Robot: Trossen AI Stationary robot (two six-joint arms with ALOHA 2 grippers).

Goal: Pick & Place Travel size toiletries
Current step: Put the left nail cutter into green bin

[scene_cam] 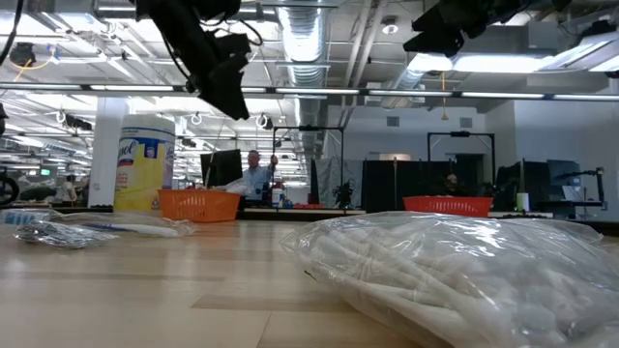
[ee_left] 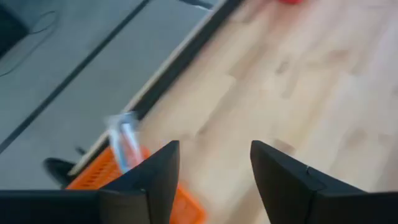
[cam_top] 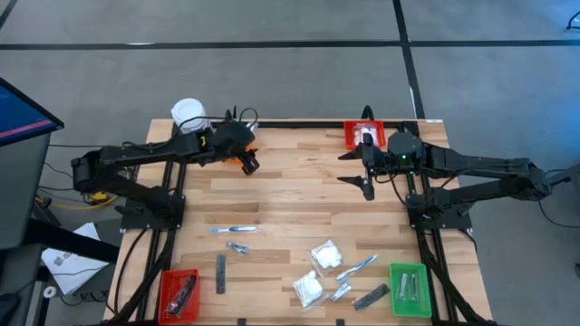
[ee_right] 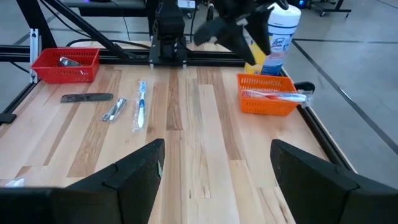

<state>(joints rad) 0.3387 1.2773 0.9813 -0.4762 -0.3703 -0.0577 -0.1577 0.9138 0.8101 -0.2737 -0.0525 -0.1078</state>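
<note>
My left gripper [cam_top: 248, 163] [ee_left: 214, 168] hangs open above the orange bin [ee_right: 267, 102] at the table's far left, with nothing between its fingers. A wrapped toothbrush [ee_right: 273, 94] lies in that bin, resting on its rim. On the near half of the table lie loose toiletries: a toothbrush [cam_top: 234, 230], a silvery sachet [cam_top: 238, 246], a dark bar [cam_top: 220, 272], two white packets [cam_top: 326, 254] [cam_top: 308, 288], another toothbrush [cam_top: 358, 267] and another dark bar [cam_top: 370, 296]. My right gripper [cam_top: 358, 172] [ee_right: 214, 168] waits open above the far right of the table.
A yellow jar with a white cap [cam_top: 188, 113] stands just left of the orange bin. A red bin [cam_top: 364, 134] sits at the far right, another red bin [cam_top: 178, 294] at the near left, and a green bin [cam_top: 410, 290] at the near right. Bare wood lies mid-table.
</note>
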